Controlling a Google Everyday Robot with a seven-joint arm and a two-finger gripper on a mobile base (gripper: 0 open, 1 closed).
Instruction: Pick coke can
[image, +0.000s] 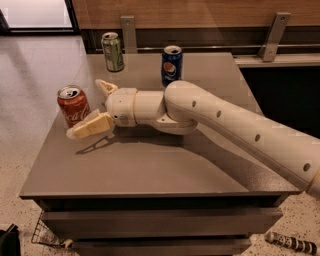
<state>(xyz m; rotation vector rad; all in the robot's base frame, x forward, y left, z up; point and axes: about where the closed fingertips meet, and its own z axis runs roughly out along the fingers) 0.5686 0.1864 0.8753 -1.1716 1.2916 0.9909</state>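
Observation:
The red coke can (73, 105) stands upright near the left edge of the grey table (150, 165). My gripper (90, 107) reaches in from the right and is open. One finger (91, 126) lies in front of the can and the other finger (105, 87) sits behind and to its right. The can is partly between the fingers and is not gripped.
A green can (113, 51) stands at the table's back left and a blue Pepsi can (171, 65) at the back middle. My arm (240, 127) crosses the right half of the table. A wall rail runs behind the table. A wire basket (47, 235) sits on the floor at lower left.

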